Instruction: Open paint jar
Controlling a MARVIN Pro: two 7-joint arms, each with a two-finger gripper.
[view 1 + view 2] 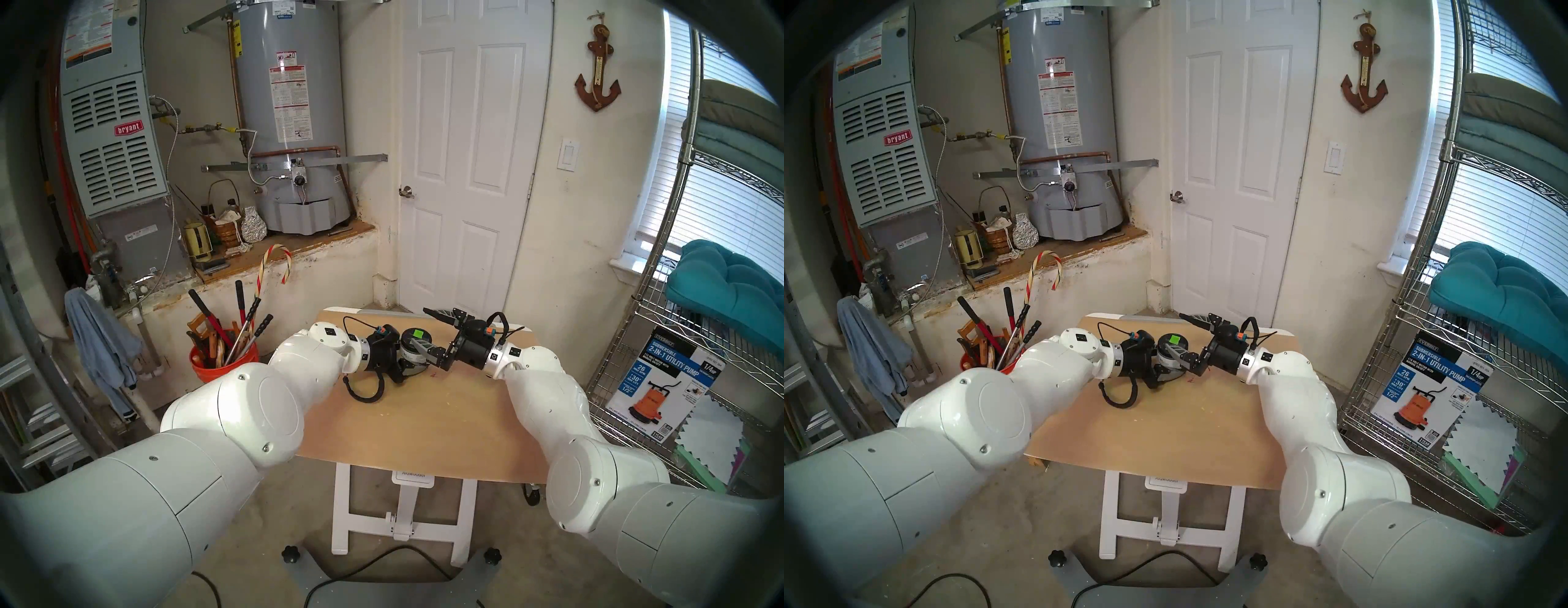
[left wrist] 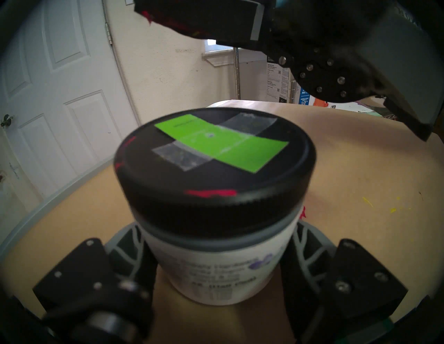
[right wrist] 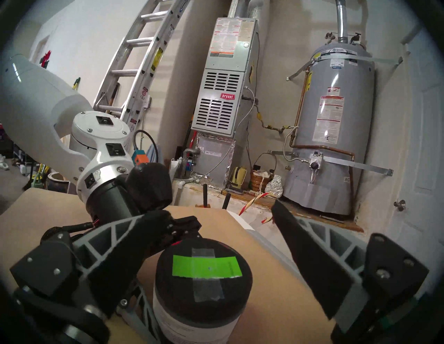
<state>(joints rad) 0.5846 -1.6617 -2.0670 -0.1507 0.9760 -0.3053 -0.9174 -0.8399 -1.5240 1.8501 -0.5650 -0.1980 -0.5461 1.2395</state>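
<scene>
The paint jar stands on the table with its black lid (green strip on top) on — the left claw clamped on its body, the right claw spread wide above and beside the lid, not touching. Contents hidden.
</scene>
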